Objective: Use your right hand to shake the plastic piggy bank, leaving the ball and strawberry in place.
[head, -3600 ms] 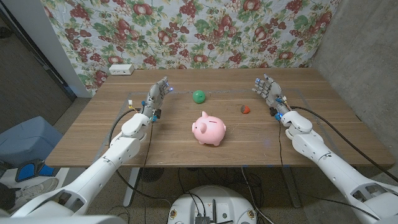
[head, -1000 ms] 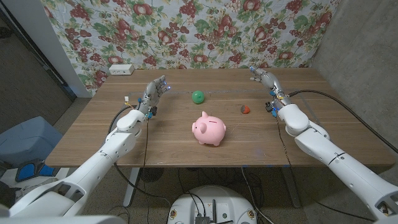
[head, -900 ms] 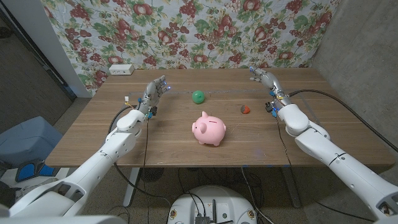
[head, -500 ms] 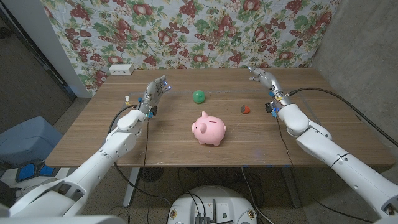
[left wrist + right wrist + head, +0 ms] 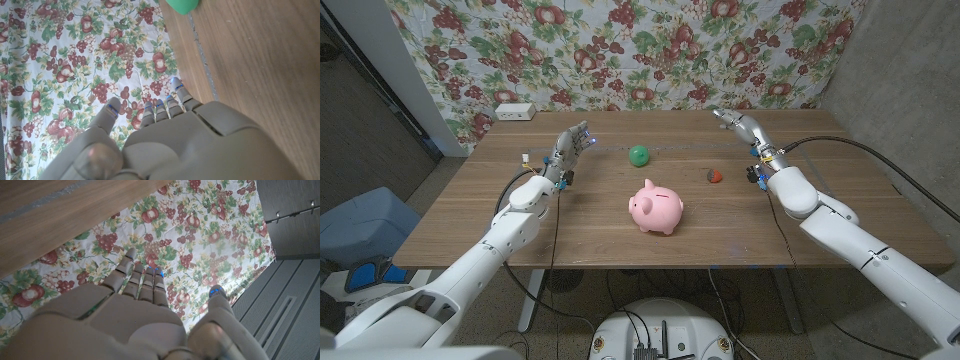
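My right hand (image 5: 742,128), open and empty, has drifted left along the frame's upper right toward the backdrop, not yet reaching the pig.

Count, head view:

- Pink plastic piggy bank (image 5: 655,208): one, on the wooden worktop (image 5: 470,215).
- Green ball (image 5: 638,155): one.
- Strawberry (image 5: 715,176): one, small, red with a dark top.
- White box (image 5: 514,111): one, at the far left corner of the worktop.
- Robot hands: two. Left hand (image 5: 568,152) and right hand (image 5: 748,133), each with fingers apart and nothing held.
- Worktop: one.
- Fruit-print cloth backdrop (image 5: 620,50): one, hung behind the worktop.
- Blue bin or container (image 5: 365,222): one, on the floor left of the worktop.
- Loose things on the worktop, total: four (piggy bank, ball, strawberry, white box).
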Controlling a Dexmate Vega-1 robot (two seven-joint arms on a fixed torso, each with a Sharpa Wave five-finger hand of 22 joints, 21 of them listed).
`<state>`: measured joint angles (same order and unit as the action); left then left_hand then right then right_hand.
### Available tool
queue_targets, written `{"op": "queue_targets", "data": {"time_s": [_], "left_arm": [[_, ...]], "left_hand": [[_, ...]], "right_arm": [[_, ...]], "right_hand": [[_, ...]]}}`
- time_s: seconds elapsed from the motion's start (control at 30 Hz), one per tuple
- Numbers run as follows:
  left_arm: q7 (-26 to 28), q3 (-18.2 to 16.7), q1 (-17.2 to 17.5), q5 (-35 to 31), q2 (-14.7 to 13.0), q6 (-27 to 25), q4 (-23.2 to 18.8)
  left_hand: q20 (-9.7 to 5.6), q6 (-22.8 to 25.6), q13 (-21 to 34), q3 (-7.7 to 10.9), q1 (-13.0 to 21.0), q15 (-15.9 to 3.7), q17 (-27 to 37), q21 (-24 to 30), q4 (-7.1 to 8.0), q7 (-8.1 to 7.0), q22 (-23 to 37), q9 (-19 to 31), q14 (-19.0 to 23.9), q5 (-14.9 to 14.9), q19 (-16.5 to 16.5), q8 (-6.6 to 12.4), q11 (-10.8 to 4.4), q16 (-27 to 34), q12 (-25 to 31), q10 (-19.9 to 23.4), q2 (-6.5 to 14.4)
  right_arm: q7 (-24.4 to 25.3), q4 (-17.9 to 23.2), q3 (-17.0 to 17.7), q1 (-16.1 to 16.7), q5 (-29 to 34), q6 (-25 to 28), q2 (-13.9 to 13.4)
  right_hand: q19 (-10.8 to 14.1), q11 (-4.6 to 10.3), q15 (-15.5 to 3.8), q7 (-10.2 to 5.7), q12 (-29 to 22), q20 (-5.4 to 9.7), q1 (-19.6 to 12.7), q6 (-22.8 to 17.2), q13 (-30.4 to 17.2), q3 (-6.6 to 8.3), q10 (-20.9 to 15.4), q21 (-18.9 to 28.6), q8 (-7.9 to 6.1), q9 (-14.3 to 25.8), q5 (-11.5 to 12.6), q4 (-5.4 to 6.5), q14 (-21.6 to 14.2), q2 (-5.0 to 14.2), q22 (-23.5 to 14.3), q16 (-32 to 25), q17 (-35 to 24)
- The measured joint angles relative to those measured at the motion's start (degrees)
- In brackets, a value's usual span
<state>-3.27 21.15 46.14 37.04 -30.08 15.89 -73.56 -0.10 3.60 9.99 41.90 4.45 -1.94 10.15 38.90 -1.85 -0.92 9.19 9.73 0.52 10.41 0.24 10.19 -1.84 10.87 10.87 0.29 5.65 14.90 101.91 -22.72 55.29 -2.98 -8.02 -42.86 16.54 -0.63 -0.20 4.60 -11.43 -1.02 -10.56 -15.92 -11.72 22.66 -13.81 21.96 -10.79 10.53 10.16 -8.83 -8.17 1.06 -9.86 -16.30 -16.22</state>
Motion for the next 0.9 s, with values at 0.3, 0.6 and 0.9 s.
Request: {"op": "queue_targets", "data": {"time_s": [0.3, 0.6, 0.9], "left_arm": [[0.06, 0.24, -0.25, -0.14, 0.27, 0.06, 0.0], [0.3, 0.41, -0.28, -0.37, 0.36, 0.06, -0.21], [0.88, 0.44, 0.25, -0.55, 0.17, 0.06, -1.29]], "left_hand": [[0.0, 0.31, 0.0, 0.0, 0.0, 0.0, 0.0, -0.43, 0.0, 0.32, 0.0, 0.0, 0.0, 0.0, 0.0, 0.0, 0.21, 0.0, 0.0, 0.21, 0.0], [0.21, 0.31, 0.0, 0.0, 0.01, 0.0, 0.0, -0.77, 0.0, 0.32, 0.0, 0.0, 0.0, 0.0, 0.21, 0.0, 0.21, 0.0, 0.0, 0.21, 0.01], [-0.1, 0.31, 0.0, 0.23, -0.23, 0.0, 0.0, -0.99, -0.23, 0.32, 0.0, -0.01, 0.0, 0.0, 0.51, 0.0, 0.21, 0.0, 0.0, 0.2, -0.23]], "right_arm": [[0.62, 2.66, 0.31, 1.22, 2.7, 2.8, -1.49], [1.06, 5.0, 0.68, 2.52, 4.66, 4.45, -3.02], [1.12, 7.81, 0.69, 3.62, 7.79, 7.11, -4.75]], "right_hand": [[-0.31, -0.06, 0.08, -0.32, 0.41, -0.32, 0.67, 2.59, 0.0, -0.85, 1.94, -0.99, 0.43, 0.0, 0.01, -0.11, 0.93, -0.69, -0.09, 0.85, 0.54], [-1.28, -0.15, 0.11, -0.1, 0.63, -0.67, 0.91, 4.4, -0.04, -1.49, 3.12, -1.64, 0.65, 0.0, 0.06, 0.06, 1.94, -1.67, -0.15, 1.3, 0.8], [-1.75, 0.11, 0.1, -0.21, 0.63, -1.14, 0.98, 5.73, -0.15, -2.02, 3.82, -2.26, 0.65, 0.0, 0.24, -0.02, 1.94, -3.24, -0.15, 1.29, 0.79]]}}
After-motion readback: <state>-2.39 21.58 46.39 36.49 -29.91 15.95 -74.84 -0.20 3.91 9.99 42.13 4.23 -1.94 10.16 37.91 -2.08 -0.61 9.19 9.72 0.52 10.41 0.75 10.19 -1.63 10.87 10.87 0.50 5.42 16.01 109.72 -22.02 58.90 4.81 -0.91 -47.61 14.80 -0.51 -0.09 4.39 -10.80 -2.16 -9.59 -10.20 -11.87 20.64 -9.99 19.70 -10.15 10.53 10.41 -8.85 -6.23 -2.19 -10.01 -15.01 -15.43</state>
